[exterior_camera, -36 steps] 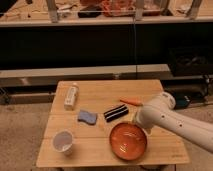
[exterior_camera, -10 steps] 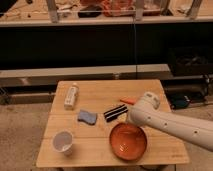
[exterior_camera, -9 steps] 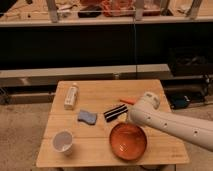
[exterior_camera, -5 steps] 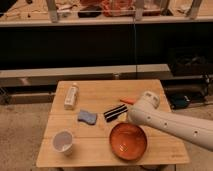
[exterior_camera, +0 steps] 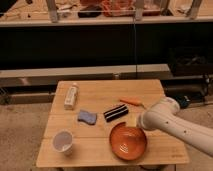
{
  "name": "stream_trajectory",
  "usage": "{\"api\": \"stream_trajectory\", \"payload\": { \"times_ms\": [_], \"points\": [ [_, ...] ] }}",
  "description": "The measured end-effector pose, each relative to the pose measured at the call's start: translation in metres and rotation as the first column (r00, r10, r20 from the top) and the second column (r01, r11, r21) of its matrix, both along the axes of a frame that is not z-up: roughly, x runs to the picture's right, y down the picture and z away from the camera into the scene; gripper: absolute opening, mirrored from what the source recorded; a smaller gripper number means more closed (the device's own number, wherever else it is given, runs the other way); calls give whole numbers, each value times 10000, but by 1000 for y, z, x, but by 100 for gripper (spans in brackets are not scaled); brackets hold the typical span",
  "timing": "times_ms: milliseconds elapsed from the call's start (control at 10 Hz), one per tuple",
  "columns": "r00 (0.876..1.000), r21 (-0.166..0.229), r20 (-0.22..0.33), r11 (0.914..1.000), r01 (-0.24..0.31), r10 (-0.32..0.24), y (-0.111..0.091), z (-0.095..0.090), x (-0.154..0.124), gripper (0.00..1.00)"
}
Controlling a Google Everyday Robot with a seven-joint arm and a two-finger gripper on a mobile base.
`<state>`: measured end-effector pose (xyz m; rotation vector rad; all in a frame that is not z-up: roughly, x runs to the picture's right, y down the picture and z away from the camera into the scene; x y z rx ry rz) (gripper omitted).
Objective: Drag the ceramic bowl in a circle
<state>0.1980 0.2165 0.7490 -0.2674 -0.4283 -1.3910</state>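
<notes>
The ceramic bowl [exterior_camera: 128, 142] is a wide, shallow orange-red bowl with faint rings inside. It sits near the front edge of the wooden table [exterior_camera: 100, 95], right of centre. My gripper [exterior_camera: 133, 121] is at the end of the white arm [exterior_camera: 170, 122], which reaches in from the right. The gripper is at the bowl's far rim, mostly hidden behind the arm's wrist. I cannot tell whether it touches the rim.
A white cup [exterior_camera: 63, 141] stands at the front left. A blue sponge [exterior_camera: 87, 118] and a black striped packet [exterior_camera: 116, 113] lie mid-table. A white bottle [exterior_camera: 71, 96] lies at the back left and an orange stick [exterior_camera: 132, 101] at the back right. Dark shelving stands behind.
Since 3.6 s ago the arm's wrist has barely moved, and the bowl has stayed in place. Over the last second only the arm visibly moves.
</notes>
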Motion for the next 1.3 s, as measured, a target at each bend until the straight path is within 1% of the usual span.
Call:
{"api": "stream_trajectory", "payload": {
  "times_ms": [200,400,500,600,700,800,900,1100,1200,1300],
  "points": [
    [9999,-157,127,9999,-5,7,10,-3,13,80],
    [9993,-702,350,9975,-84,109,32,9,21,80],
    [9990,-842,421,9964,-120,156,38,13,22,80],
    [9977,-1116,553,9932,-325,389,51,22,27,80],
    [9965,-1248,620,9910,-483,564,58,27,28,76],
    [9959,-1302,662,9901,-524,614,61,28,28,73],
    [9963,-1291,667,9906,-454,544,63,27,25,64],
    [9981,-1023,582,9947,-131,191,57,21,12,41],
    [9985,-951,542,9955,-28,80,55,20,9,33],
    [9988,-878,491,9961,49,-6,52,20,7,21]
  ]
}}
